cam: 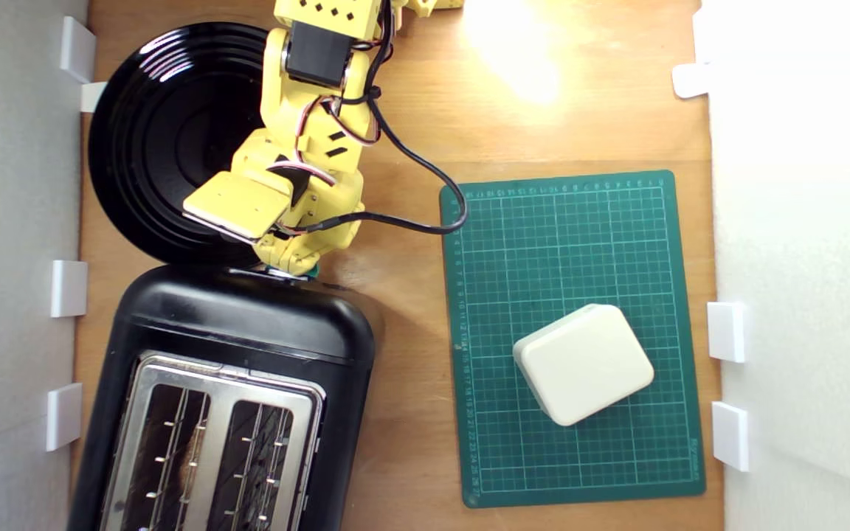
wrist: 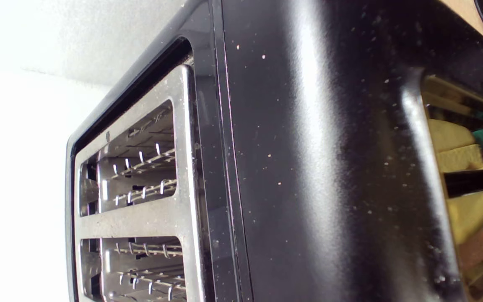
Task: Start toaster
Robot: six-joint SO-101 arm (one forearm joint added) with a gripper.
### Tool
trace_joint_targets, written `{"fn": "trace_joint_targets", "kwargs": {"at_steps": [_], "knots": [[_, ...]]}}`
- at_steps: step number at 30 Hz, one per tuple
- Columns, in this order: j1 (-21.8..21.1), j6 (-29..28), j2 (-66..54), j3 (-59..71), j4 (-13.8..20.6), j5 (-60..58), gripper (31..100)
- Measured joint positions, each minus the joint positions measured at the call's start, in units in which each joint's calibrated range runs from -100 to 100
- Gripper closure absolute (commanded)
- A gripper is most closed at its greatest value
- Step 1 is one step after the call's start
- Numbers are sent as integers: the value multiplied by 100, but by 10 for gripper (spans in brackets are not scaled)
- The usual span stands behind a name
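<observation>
Mostly hidden: gripper (cam: 294,267), tips tucked against the toaster's end edge; spread or pressed together cannot be told. Teal fingertip (cam: 313,273): only a sliver shows beside the yellow claw. Toaster (cam: 248,324): exterior view's lower left, cut off at the frame's bottom. Black ridged plate (cam: 159,147): just behind it, partly under the arm. Green cutting mat (cam: 572,236): exterior view's right, bearing a cream box (cam: 584,363).

The wooden table (cam: 410,133) carries a toaster (cam: 248,324); a black plate (cam: 167,140) just behind it, a green mat (cam: 543,221) beside it.
</observation>
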Motion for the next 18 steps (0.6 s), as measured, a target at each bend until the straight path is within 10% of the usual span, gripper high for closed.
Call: {"fn": "trace_joint_targets", "kwargs": {"at_steps": [18], "knots": [[-9, -108, 0, 37, -39, -9, 989]]}}
